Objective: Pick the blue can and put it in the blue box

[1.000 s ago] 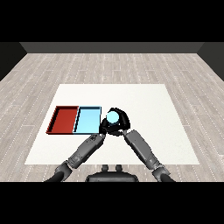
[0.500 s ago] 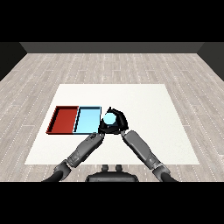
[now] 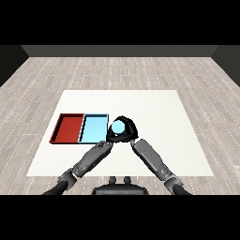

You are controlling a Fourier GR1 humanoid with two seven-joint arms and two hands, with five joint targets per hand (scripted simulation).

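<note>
The blue can point(image 3: 118, 127) shows its light blue top, held just above the table, right beside the right edge of the light blue tray point(image 3: 93, 129). My right hand point(image 3: 128, 132) is curled round the can from the right and from behind. My left hand point(image 3: 107, 140) lies at the end of its forearm, just below and left of the can. Its dark shape merges with the right hand. The can's lower body is hidden by the hands.
A red tray point(image 3: 69, 128) adjoins the blue tray on its left. Both trays hold nothing. The white table point(image 3: 154, 108) stretches out behind and to the right of the hands, with grey wood floor around it.
My right hand has carried the can slightly left, closer to the blue tray's right edge. The left forearm has shifted a little towards the can.
</note>
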